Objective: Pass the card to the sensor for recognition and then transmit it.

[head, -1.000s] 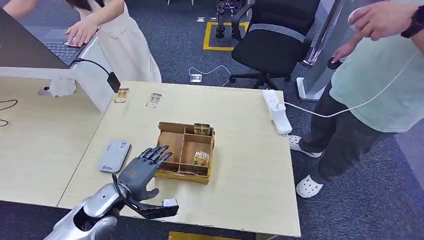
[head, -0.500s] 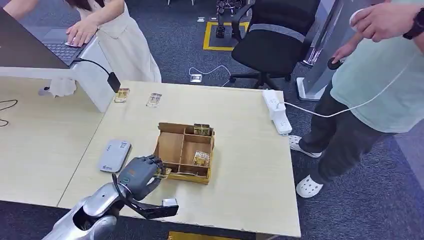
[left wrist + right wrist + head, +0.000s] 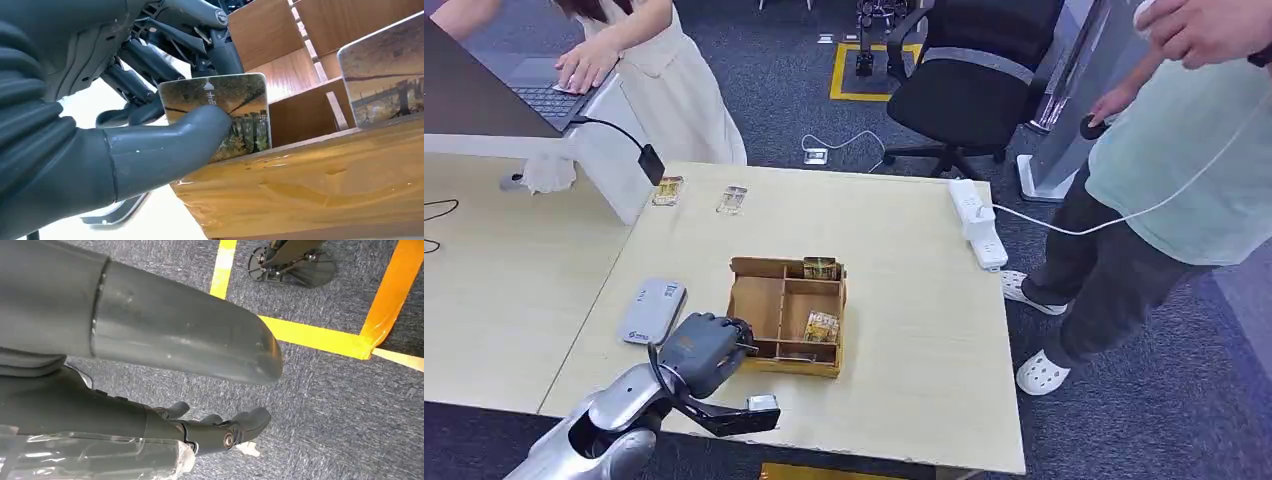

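Pinching a card [image 3: 217, 116] between thumb and fingers [image 3: 150, 60], the left hand [image 3: 701, 350] was at the box's [image 3: 787, 362] near-left corner. Card judged thin, stiff, light, glossy: edge grip could slip. Right hand [image 3: 215, 432] hung empty, fingers apart.

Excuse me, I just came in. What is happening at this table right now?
The left robot hand pinches a card at the near left corner of the wooden box on the table. More cards stand in the box. A grey sensor lies on the table to the left of the box; the card has not reached it yet. The right robot hand hangs over the floor, holding nothing. One person stands at the right of the table and another types on a laptop.
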`<control>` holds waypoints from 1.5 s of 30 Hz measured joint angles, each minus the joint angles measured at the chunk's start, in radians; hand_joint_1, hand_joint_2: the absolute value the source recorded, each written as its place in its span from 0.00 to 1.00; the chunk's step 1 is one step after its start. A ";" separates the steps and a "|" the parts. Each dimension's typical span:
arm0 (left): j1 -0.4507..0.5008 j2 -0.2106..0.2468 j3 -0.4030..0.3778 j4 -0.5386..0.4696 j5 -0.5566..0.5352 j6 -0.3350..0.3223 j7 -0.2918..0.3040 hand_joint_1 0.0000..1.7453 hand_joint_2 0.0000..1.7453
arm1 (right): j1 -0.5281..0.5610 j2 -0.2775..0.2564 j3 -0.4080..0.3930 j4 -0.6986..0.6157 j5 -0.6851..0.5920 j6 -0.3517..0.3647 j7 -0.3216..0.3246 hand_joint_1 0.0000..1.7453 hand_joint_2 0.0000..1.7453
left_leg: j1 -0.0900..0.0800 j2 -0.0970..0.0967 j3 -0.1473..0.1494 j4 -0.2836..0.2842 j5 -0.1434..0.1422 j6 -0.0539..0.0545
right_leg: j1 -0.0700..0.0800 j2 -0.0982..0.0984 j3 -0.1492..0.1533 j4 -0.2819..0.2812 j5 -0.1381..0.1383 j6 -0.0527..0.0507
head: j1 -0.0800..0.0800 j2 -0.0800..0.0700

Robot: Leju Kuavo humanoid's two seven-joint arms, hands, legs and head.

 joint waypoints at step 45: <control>-0.206 0.250 0.323 -0.122 0.270 -0.016 -0.064 1.00 1.00 | 0.007 0.000 -0.002 0.006 -0.019 -0.007 -0.024 0.00 0.00 | 0.002 0.000 0.000 0.000 0.002 -0.004 | 0.001 0.000 -0.001 0.002 0.001 -0.002 | -0.001 0.000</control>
